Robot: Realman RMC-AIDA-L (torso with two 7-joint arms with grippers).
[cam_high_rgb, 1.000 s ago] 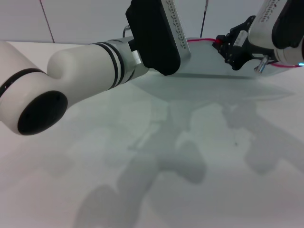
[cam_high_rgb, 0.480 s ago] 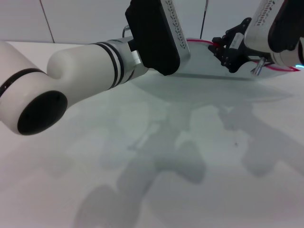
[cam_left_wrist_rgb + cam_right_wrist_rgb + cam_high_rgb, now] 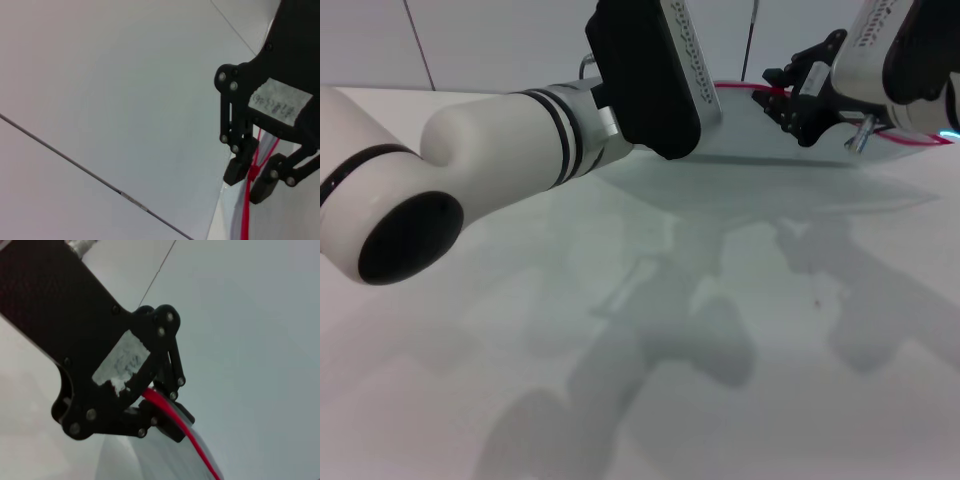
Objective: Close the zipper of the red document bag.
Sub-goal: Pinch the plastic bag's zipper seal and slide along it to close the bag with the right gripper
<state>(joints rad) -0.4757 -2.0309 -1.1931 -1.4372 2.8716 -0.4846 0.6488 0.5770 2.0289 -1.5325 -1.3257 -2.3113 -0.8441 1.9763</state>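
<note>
- One red document bag [image 3: 770, 135], a flat translucent pouch held up above the far side of the white table [image 3: 620, 400].
- One zipper [image 3: 745, 87], a thin red strip along the bag's far edge; it shows in all three views.
- Two arms, each with one black gripper: the left gripper [image 3: 165, 415] pinched on the red strip near one end, and the right gripper [image 3: 252, 177] clamped on the same strip farther along.
- One table.
</note>
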